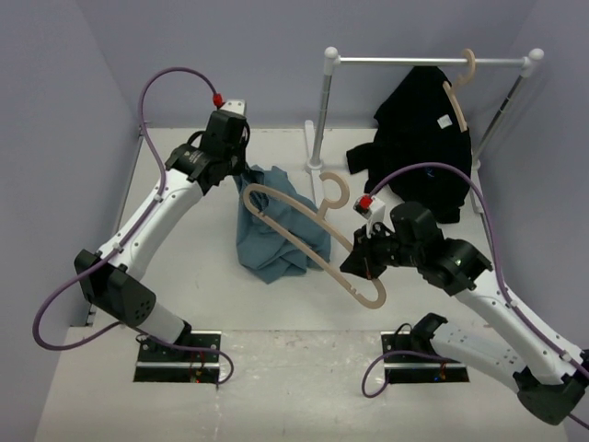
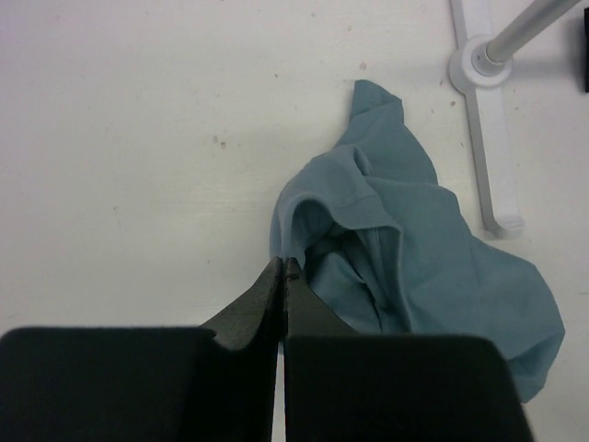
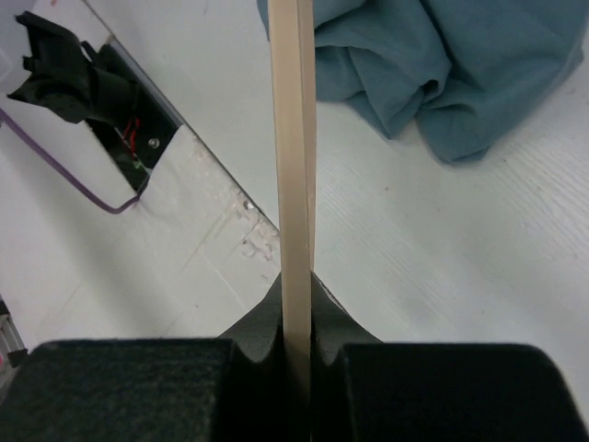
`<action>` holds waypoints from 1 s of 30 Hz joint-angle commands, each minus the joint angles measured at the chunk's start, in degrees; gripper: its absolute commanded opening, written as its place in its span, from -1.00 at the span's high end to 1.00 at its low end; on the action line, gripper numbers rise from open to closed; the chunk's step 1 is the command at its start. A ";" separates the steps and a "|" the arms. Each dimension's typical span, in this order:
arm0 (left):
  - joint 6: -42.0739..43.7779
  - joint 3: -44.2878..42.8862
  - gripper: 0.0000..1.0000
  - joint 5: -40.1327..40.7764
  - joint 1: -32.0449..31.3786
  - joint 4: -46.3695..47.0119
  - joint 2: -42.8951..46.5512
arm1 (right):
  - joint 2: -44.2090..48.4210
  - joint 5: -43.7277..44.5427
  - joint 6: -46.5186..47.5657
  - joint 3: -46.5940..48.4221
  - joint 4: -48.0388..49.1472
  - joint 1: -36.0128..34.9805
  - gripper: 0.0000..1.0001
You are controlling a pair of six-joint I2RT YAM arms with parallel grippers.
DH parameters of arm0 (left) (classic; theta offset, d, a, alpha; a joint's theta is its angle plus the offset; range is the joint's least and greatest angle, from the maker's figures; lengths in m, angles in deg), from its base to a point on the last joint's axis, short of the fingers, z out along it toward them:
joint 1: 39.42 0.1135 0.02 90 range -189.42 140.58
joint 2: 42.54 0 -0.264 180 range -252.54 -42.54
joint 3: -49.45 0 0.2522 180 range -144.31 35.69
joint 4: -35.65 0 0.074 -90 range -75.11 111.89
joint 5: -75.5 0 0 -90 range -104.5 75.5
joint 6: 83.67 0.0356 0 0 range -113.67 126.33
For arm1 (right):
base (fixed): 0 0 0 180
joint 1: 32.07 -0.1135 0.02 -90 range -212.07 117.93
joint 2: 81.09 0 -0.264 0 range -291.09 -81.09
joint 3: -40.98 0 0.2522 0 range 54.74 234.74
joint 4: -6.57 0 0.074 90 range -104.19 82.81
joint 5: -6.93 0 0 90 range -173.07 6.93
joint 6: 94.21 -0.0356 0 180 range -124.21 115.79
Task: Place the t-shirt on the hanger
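The t-shirt is a plain dusty slate-blue with no pattern, darker in its folds. The hanger crossing it is pale beige, wood-coloured, one even tone. Beneath the t-shirt the table is white with a few faint specks. Behind and to the right of the t-shirt, a black garment hangs on a second beige hanger from a rail of silver tube with white fittings. The left gripper and right gripper are matte black. The left arm and right arm, either side of the t-shirt, are white with black joints. They trail purple cables with red connectors. The walls are pale lilac.
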 commanded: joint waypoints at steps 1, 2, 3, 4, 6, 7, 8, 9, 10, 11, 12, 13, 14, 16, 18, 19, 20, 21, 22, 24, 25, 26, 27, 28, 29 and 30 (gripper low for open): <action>2.02 2.63 1.00 -1.86 0.37 3.69 3.75 | -1.45 7.29 -1.09 5.15 2.42 -0.48 1.00; 2.30 3.02 1.00 -1.32 0.40 3.57 3.54 | -1.64 7.49 -0.80 6.06 2.16 -0.51 1.00; 2.67 3.45 1.00 -0.90 0.45 3.36 3.18 | -1.90 7.65 -0.44 6.75 1.85 -0.56 1.00; 2.79 3.57 1.00 -0.54 0.38 3.26 2.98 | -2.48 7.67 -0.24 7.93 0.94 -0.49 1.00; 2.94 3.85 1.00 -0.41 0.37 3.43 2.84 | -3.03 7.51 0.19 8.72 0.36 -0.61 1.00; 3.11 4.05 1.00 -0.49 0.37 3.64 2.80 | -3.28 7.42 0.35 8.89 0.40 -0.65 1.00; 3.21 4.17 1.00 -0.71 0.37 3.75 2.79 | -3.60 7.34 0.46 8.86 0.55 -0.72 1.00; 3.29 4.19 1.00 -1.36 0.37 4.04 2.84 | -4.01 6.78 0.64 8.78 1.01 -0.80 1.00; 3.35 4.19 1.00 -1.99 0.37 4.40 2.97 | -4.88 5.94 0.81 8.75 1.45 -0.90 1.00; 3.39 4.19 1.00 -2.51 0.37 4.78 3.16 | -6.20 4.95 0.96 8.75 1.78 -1.04 1.00; 3.41 4.13 1.00 -3.20 0.37 5.08 3.28 | -7.23 4.43 1.01 8.69 2.18 -1.21 1.00; 3.41 3.99 1.00 -3.65 0.37 5.24 3.32 | -8.09 4.28 0.95 8.66 2.34 -1.43 1.00; 3.41 3.80 1.00 -3.88 0.37 5.24 3.32 | -8.99 4.43 0.76 8.51 2.66 -1.85 1.00; 3.41 3.50 1.00 -4.47 0.37 5.18 3.32 | -10.38 4.77 0.48 8.15 3.37 -2.49 1.00; 3.41 3.90 1.00 -6.12 0.37 5.32 4.07 | -11.00 6.27 -0.34 7.93 4.43 -2.71 1.00; 3.37 4.14 1.00 -6.97 0.37 5.48 4.65 | -11.48 7.10 -0.94 7.91 4.92 -2.76 1.00; 3.32 4.39 1.00 -7.86 0.33 5.70 5.07 | -11.86 8.07 -1.51 8.11 5.31 -2.77 1.00; 3.27 4.86 1.00 -9.04 0.28 6.08 5.65 | -12.26 9.92 -2.09 8.88 5.47 -2.77 1.00; 3.14 5.61 1.00 -10.50 0.28 6.75 6.98 | -13.17 12.71 -2.97 10.22 5.39 -2.77 1.00; 3.01 6.35 1.00 -12.24 0.30 7.32 8.33 | -14.83 17.94 -3.77 13.11 5.38 -2.81 1.00; 2.84 7.14 1.00 -12.41 0.36 7.71 9.85 | -16.02 20.71 -4.51 15.76 5.55 -2.98 1.00; 2.80 7.21 1.00 -12.79 0.37 8.09 10.89 | -17.78 20.74 -4.36 18.52 5.26 -3.34 1.00; 2.80 7.02 1.00 -13.24 0.37 8.47 11.76 | -19.74 19.82 -3.92 21.32 4.81 -3.75 1.00; 2.83 6.55 1.00 -13.54 0.37 8.77 12.45 | -21.76 19.28 -3.44 23.93 4.18 -4.25 1.00; 3.08 4.90 1.00 -13.67 0.34 8.64 12.75 | -24.51 18.75 -2.77 27.01 3.28 -5.29 1.00; 3.69 2.22 1.00 -13.63 0.30 7.80 12.72 | -27.50 16.74 -2.08 30.26 2.72 -6.73 1.00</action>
